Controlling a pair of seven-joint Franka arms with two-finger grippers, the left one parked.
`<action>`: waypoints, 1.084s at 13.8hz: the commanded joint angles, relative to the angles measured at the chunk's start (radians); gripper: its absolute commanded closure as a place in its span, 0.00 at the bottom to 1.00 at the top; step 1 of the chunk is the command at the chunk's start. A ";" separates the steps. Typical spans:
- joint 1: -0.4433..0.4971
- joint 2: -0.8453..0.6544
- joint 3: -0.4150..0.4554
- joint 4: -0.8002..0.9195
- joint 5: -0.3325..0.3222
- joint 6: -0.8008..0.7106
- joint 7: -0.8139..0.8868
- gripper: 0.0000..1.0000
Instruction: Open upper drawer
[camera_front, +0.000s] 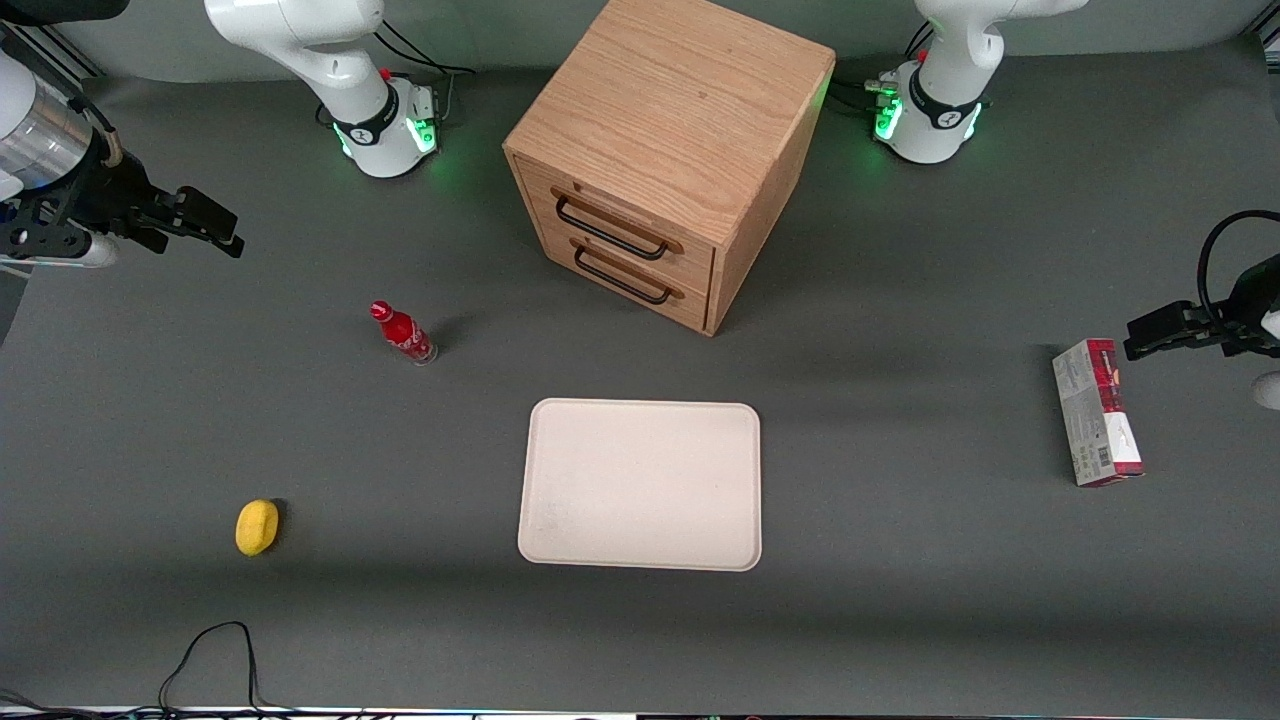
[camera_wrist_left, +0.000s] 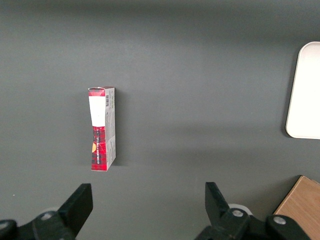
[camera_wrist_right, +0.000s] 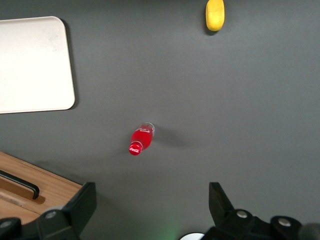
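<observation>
In the front view, your right arm's black two-finger gripper (camera_front: 205, 222) hung above the grey table (camera_front: 900, 600) at the working arm's end, well apart from the boxy light-oak cabinet (camera_front: 670, 150). Its fingers stood apart and held nothing. The upper drawer (camera_front: 620, 222) of this cabinet was fully closed, its black metal bar handle (camera_front: 610, 232) lying flat on the drawer front, just above the matching lower drawer (camera_front: 628, 272). A small red bottle with a red cap (camera_front: 403, 333) stood between the gripper and the cabinet, nearer to the camera than the drawers. A cream rectangular tray (camera_front: 640, 485) lay in front of the cabinet, a yellow rounded object (camera_front: 256, 526) near the working arm's end, and a red and grey carton (camera_front: 1097, 412) toward the parked arm's end.

In the left wrist view, only the carton (camera_wrist_left: 102, 129), a corner of the tray (camera_wrist_left: 305, 90) and a corner of the cabinet (camera_wrist_left: 302, 207) showed.

In the right wrist view, the gripper (camera_wrist_right: 152, 210) was wide open above the table, with the bottle (camera_wrist_right: 140, 139) below it, the tray (camera_wrist_right: 32, 65), the yellow object (camera_wrist_right: 215, 14), and a handle end (camera_wrist_right: 20, 183) on the cabinet.

I judge that the task was not yet begun. You could knock the bottle over if you sweep low toward the cabinet. The two handles are close, so a low aim could take the lower drawer. The cabinet stands turned, and a pull not along the drawer could drag the whole cabinet.
</observation>
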 joint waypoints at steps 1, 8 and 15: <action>-0.005 0.017 0.009 0.031 -0.022 -0.012 -0.006 0.00; -0.002 0.097 0.140 0.111 -0.006 -0.012 -0.019 0.00; 0.019 0.207 0.458 0.238 0.057 -0.012 -0.276 0.00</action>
